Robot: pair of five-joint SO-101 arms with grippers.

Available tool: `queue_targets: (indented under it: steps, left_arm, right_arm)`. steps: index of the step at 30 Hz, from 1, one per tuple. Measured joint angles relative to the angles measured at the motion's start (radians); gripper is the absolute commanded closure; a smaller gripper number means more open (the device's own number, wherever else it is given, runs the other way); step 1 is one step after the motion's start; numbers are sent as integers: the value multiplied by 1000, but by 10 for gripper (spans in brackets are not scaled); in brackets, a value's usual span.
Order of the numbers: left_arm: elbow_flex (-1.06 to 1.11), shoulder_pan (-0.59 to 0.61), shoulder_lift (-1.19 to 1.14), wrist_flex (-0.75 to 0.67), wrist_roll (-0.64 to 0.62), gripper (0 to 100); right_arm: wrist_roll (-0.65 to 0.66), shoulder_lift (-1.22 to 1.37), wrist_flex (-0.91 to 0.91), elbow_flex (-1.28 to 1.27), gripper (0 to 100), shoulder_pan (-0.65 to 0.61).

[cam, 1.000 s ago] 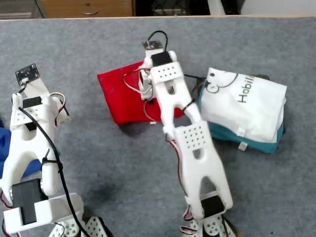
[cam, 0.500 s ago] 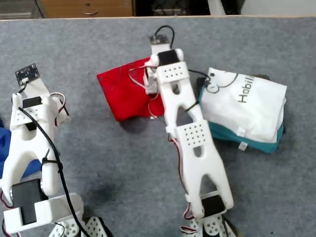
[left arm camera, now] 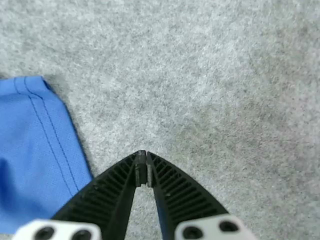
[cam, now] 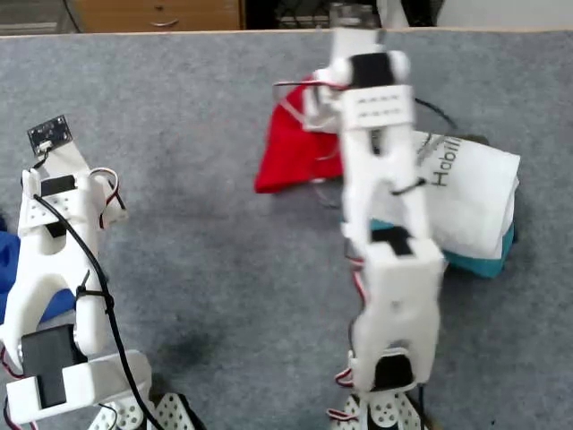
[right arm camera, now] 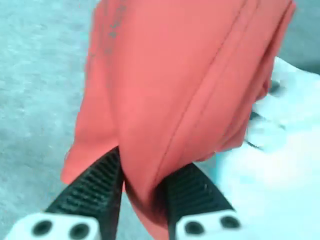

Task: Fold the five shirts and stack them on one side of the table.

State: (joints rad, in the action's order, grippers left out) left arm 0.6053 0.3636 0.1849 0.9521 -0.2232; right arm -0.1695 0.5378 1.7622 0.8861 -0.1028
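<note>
A folded red shirt [cam: 291, 148] hangs lifted off the grey table, pinched at its right edge by my right gripper [cam: 324, 98] at the far middle. Up close, the red shirt [right arm camera: 170, 90] drapes between the black fingers [right arm camera: 95, 185] of the right gripper [right arm camera: 142, 182], which is shut on it. Just right of it lies a stack with a white shirt [cam: 452, 193] on top of a teal shirt [cam: 466, 260]. A blue shirt [cam: 13, 269] lies at the left edge, partly under my left arm. My left gripper [left arm camera: 144, 172] is shut and empty over bare carpet beside the blue shirt [left arm camera: 35, 155].
Grey carpet-like table surface [cam: 206, 287] spreads across the middle and front. Wooden drawers [cam: 157, 13] stand beyond the far edge. Loose cables run along the right arm near the white shirt.
My right gripper has lifted the red shirt off the table and carried it right and farther back, toward the white and teal stack. The left arm has stayed still.
</note>
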Motion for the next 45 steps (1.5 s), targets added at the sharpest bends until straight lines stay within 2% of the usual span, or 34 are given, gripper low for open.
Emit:
queue_targets:
  steps: [7, 13, 15, 19, 21, 23, 26, 30, 34, 37, 41, 45]
  left_arm:
    - [0, 0, 0, 0, 0, 970]
    - [0, 0, 0, 0, 0, 969]
    - [0, 0, 0, 0, 0, 967]
    - [0, 0, 0, 2, 0, 967]
    - [0, 0, 0, 20, 9, 966]
    - [-6, 0, 6, 44, 25, 946]
    - [-94, 51, 21, 155, 91, 839]
    - [-279, 239, 25, 362, 218, 743]
    - [-353, 453, -48, 367, 341, 740]
    - [-382, 500, -196, 364, 374, 744]
    - [-511, 511, -451, 437, 359, 767]
    - [-695, 519, -664, 543, 316, 972]
  right_arm:
    - [158, -339, 0, -308, 984, 278]
    - [333, -500, 0, -489, 977, 503]
    - [376, -505, 0, -559, 906, 537]
    - [387, -503, 0, -620, 601, 588]
    - [382, -502, 0, -618, 517, 617]
    - [407, -500, 0, -611, 529, 626]
    - [416, -502, 0, -559, 611, 628]
    - [416, -534, 0, -509, 749, 623]
    - [416, -571, 0, -506, 811, 569]
    - [416, -580, 0, -506, 811, 508]
    - [416, -580, 0, -506, 811, 430]
    - [416, -580, 0, -506, 811, 382]
